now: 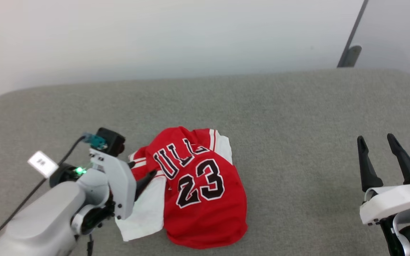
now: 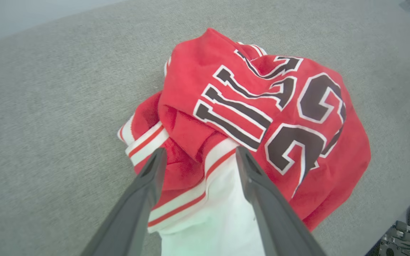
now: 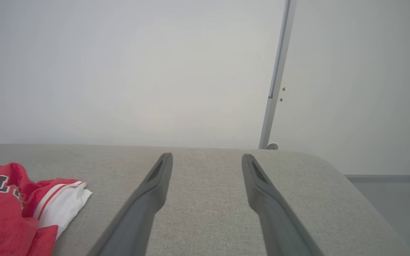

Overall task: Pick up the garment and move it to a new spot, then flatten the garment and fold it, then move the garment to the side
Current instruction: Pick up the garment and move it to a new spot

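Head view, lower centre of frame: crumpled garment [image 1: 198,188] heaped on grey fabric counter [image 1: 297,106], number side up, white sleeve spilling toward lower left. Looks soft, light and floppy, not fragile; probably sags and bunches when lifted, with little risk of slipping. Best taken at an edge, judging from here: striped sleeve trim or shoulder seam, pinching one layer rather than the bulk. Left gripper [image 1: 143,169] at garment's left edge, spread wide, clamping nothing; in left wrist view, straddles striped trim and white sleeve, contact with cloth unclear. Right gripper [image 1: 376,138] at lower right of frame, well apart from garment, equally wide, empty, above bare counter.
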